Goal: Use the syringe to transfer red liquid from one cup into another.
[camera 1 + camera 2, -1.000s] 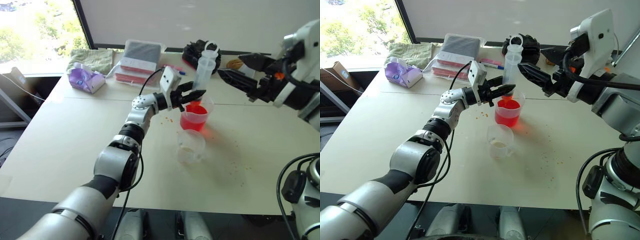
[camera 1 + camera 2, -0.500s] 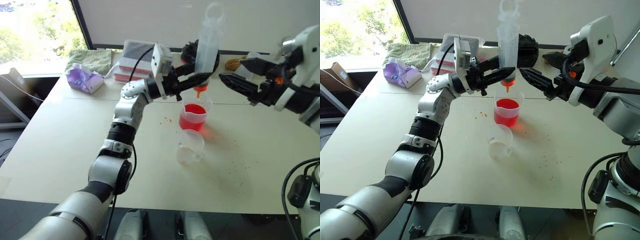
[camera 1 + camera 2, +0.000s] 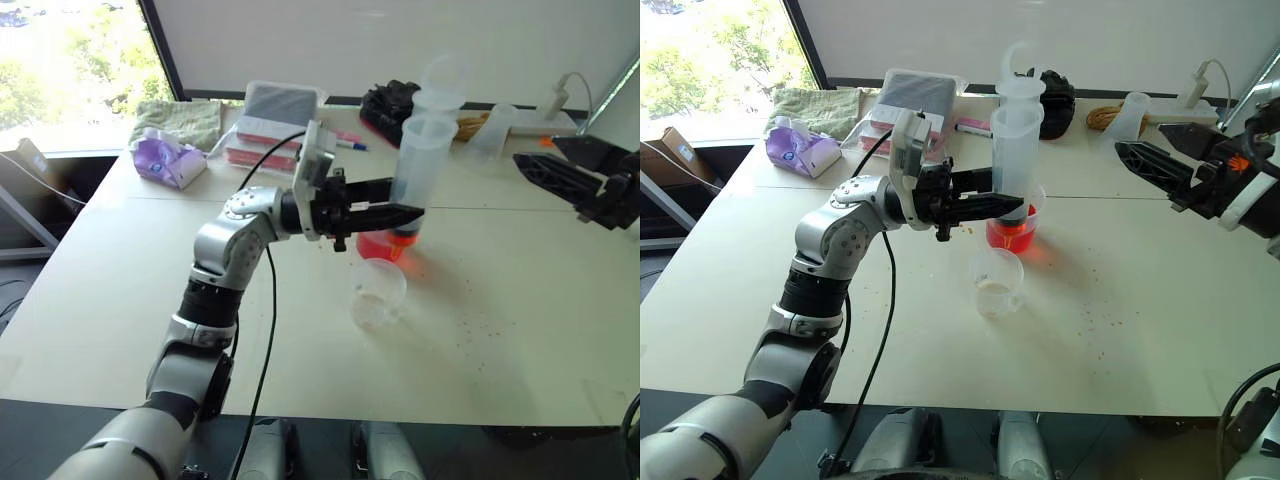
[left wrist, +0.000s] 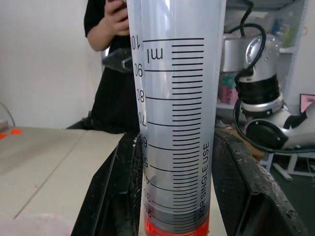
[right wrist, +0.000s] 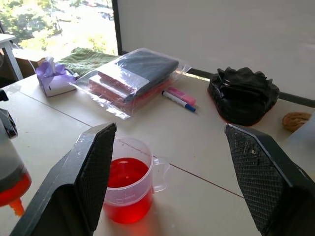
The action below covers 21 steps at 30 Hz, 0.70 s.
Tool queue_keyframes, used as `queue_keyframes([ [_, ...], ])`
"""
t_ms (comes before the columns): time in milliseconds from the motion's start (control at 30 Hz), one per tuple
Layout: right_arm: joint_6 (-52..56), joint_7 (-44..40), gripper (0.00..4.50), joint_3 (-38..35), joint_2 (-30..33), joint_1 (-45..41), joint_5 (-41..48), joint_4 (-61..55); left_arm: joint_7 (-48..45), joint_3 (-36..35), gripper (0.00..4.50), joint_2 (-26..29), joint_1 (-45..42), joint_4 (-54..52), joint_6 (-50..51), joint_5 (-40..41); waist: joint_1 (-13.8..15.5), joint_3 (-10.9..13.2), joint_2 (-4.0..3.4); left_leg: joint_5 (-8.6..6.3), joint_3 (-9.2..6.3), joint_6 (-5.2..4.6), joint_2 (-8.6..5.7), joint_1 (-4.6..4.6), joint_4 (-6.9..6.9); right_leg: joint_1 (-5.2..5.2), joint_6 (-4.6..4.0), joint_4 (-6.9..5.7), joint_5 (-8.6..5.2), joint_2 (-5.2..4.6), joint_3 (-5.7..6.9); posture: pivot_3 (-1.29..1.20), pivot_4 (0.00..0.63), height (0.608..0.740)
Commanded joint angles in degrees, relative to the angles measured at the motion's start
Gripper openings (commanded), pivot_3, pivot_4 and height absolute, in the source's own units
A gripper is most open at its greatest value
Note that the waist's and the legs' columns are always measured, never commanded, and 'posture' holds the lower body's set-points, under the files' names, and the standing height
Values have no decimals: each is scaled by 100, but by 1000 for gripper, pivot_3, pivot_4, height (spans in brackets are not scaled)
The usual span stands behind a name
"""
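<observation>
My left gripper (image 3: 1006,206) is shut on the lower end of the syringe (image 3: 1016,140), holding the clear graduated tube upright above the table. In the left wrist view the black fingers (image 4: 117,196) clamp the tube (image 4: 177,118) on both sides, and a thin band of red liquid (image 4: 176,229) shows at its base. The wider cup (image 3: 1016,234) with red liquid (image 5: 123,173) stands just behind the syringe's orange tip (image 5: 15,205). Nearer to me stands the smaller cup (image 3: 998,284), holding no red. My right gripper (image 3: 1160,168) hovers open at the right, well away from the syringe.
At the back of the table lie a bagged stack of flat items (image 3: 278,125), a marker pen (image 5: 179,97), a black bundle (image 5: 243,92), a purple tissue pack (image 3: 170,160) and a green cloth (image 3: 185,117). A person in black (image 4: 110,78) stands beyond the table.
The left gripper lifted the syringe out of the red cup, then drew it back toward me and lower. My right gripper pulled away to the right.
</observation>
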State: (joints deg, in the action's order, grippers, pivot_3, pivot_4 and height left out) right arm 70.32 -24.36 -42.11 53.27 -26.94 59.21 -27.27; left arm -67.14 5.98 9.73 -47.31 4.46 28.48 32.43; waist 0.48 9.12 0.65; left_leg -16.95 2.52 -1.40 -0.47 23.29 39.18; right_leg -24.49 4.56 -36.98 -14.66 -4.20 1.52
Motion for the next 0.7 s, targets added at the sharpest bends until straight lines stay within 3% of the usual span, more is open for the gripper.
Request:
queue_keyframes([
  [33,-243,104,3650,-173,145,16,5,-94,-183,90,1455,79,71,-87,-237,-51,12,0,0,0,0,0,0,0,0,0,0,0,0,0,0,0,150,740],
  [233,-263,426,3650,-138,103,-288,860,-215,-336,292,1455,116,287,111,-640,-271,22,1,1,0,0,0,0,2,1,0,0,2,0,-1,0,0,150,740],
  [433,-323,1229,3650,166,303,-448,2563,-215,-420,459,1455,136,537,166,-892,-432,21,1,2,0,-1,0,0,3,1,0,0,4,0,-5,0,0,150,740],
  [700,-1348,2541,3650,591,942,-234,5041,-12,-467,501,1455,117,610,303,-1116,-568,25,2,4,0,-1,-1,0,5,1,0,-1,7,0,-7,1,0,150,740],
])
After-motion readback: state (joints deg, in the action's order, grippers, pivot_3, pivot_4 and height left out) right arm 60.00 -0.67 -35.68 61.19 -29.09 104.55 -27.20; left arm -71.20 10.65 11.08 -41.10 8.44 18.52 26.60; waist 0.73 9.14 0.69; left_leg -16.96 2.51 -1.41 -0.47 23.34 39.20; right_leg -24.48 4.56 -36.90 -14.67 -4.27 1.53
